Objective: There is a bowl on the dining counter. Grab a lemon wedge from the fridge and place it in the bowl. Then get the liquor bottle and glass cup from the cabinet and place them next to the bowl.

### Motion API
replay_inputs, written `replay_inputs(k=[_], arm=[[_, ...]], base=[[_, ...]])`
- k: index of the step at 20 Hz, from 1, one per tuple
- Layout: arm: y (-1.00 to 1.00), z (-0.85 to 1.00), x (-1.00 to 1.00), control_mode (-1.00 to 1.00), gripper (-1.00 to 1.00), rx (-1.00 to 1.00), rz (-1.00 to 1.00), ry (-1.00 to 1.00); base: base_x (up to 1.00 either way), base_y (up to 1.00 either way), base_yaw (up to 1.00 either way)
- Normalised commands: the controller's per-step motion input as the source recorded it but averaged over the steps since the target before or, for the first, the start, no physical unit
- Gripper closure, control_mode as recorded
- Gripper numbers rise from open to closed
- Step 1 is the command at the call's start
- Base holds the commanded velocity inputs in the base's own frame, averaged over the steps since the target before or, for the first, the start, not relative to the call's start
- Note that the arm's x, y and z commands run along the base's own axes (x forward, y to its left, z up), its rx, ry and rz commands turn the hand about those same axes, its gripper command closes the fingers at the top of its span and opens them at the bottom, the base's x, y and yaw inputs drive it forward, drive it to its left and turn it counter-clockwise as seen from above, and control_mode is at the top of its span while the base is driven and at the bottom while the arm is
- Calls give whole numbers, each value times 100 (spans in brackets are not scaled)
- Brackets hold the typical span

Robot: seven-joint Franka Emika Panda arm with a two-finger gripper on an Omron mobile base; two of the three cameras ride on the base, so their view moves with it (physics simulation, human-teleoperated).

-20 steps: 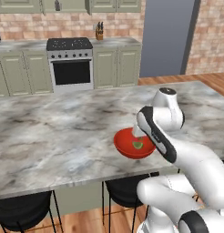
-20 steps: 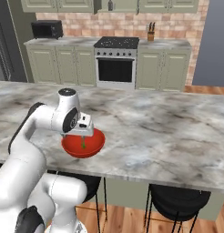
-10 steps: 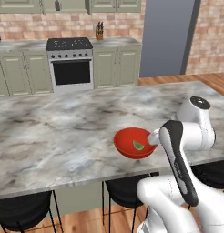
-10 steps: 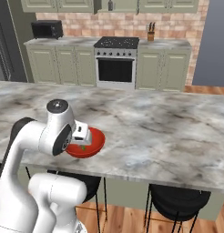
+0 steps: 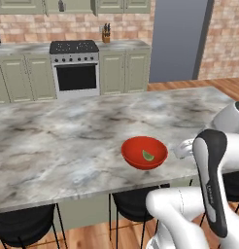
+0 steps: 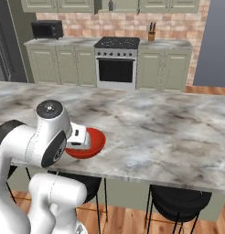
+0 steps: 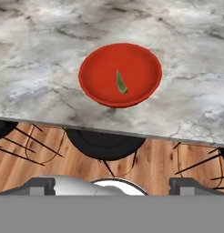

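Note:
The red bowl sits near the front edge of the marble dining counter. A small yellowish-green lemon wedge lies inside it. My gripper is drawn back past the counter's front edge, just right of the bowl in the left base view. It is open, fingertips wide apart with nothing between them. In the right base view the hand covers the bowl's left rim. The liquor bottle and glass cup are out of view.
Black stools stand under the counter's front edge over wood floor. Across the aisle are a stove, green base cabinets, a knife block and a microwave. Sage-green wall cabinets line the top. The grey fridge is far left.
The arm has pulled back from above the bowl, toward the counter's front edge and the base. The lemon wedge stays in the bowl. The gripper remains open.

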Motion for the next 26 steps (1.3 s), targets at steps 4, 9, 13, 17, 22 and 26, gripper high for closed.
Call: replay_inputs(k=[4,9,13,17,22,26], arm=[[6,-6,-4,-100,-100,-6,1,-1],[1,0,-69,-100,-100,-16,-3,-50],[-3,6,-35,100,-100,-5,-5,-27],[0,0,0,100,-100,0,0,0],[0,0,0,100,-100,0,0,0],[0,0,0,100,-100,0,0,0]], base=[[0,0,0],[0,0,0],[-9,-8,-1],[-21,-84,0],[-32,-100,0],[-52,-100,0]])
